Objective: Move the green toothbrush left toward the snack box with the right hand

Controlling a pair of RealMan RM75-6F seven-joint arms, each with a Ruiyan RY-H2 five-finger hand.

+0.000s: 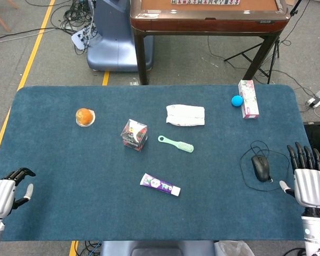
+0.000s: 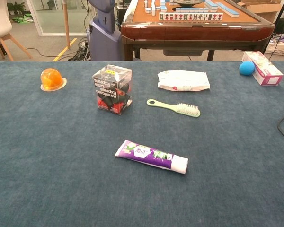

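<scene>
The green toothbrush point(image 1: 176, 143) point(image 2: 174, 107) lies flat near the table's middle, handle to the left, bristles to the right. Just left of it stands the clear snack box point(image 1: 134, 134) point(image 2: 111, 89), a small gap between them. My right hand point(image 1: 310, 180) hovers at the table's right edge, far from the toothbrush, fingers straight and spread, holding nothing. At the table's left front corner my left hand point(image 1: 5, 190) has its fingers curled loosely and is empty. Neither hand shows in the chest view.
A toothpaste tube point(image 1: 160, 184) lies in front of the toothbrush, a white packet point(image 1: 185, 114) behind it. An orange jelly cup point(image 1: 85, 117) sits far left. A black mouse point(image 1: 261, 167) with its cable lies beside my right hand. A blue ball point(image 1: 236, 101) and pink box point(image 1: 248, 98) stand back right.
</scene>
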